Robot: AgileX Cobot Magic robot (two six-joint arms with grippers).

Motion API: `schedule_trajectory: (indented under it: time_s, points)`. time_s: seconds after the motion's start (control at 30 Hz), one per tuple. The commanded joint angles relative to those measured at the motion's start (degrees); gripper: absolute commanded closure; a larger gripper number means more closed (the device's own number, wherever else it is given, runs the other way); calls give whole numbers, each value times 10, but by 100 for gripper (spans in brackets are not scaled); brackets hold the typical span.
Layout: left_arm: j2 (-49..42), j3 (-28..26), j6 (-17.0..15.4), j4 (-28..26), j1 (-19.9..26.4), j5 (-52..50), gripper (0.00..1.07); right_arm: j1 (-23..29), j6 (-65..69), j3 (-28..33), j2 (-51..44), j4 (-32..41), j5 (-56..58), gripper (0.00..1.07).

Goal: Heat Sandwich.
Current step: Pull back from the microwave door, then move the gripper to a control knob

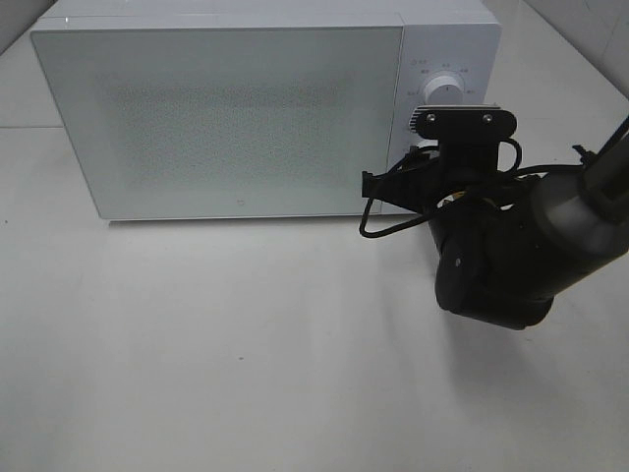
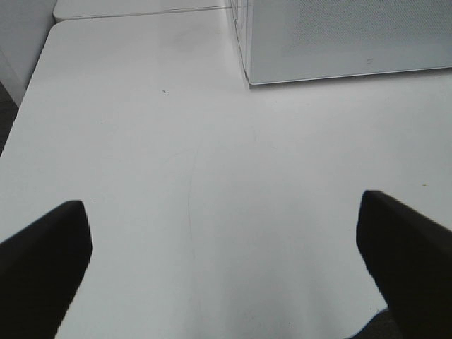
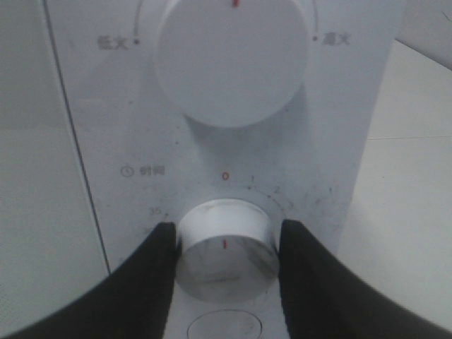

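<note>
The sandwich is out of view. A white microwave [image 1: 226,118] stands at the back of the table with its door closed. My right gripper [image 3: 227,229] is at the control panel, and its two black fingers press against either side of the lower timer knob [image 3: 226,263], whose red mark points up. The larger power knob [image 3: 233,60] sits above it. In the exterior high view my right arm [image 1: 491,261] and its wrist camera cover the lower knob. My left gripper [image 2: 226,272] hangs open over bare table with nothing between its fingers.
The white table [image 1: 216,344] runs in front of the microwave. The microwave's front corner [image 2: 248,74] lies ahead of the left gripper. An oval button [image 3: 224,326] sits below the timer knob. The table's left edge [image 2: 32,92] shows in the left wrist view.
</note>
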Motion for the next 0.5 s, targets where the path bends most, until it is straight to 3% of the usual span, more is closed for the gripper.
schedule_trajectory:
  time_s: [0.03,0.13,0.5]
  points:
    - [-16,2,0,-3,2,-7,9,2,-10,-7,-2,-19,-3,92]
    - [-16,2,0,-3,2,-7,9,2,-10,-7,-2,-19,-9,99]
    - [-16,2,0,-3,2,-7,9,2,-14,-7,-2,-19,-20,98]
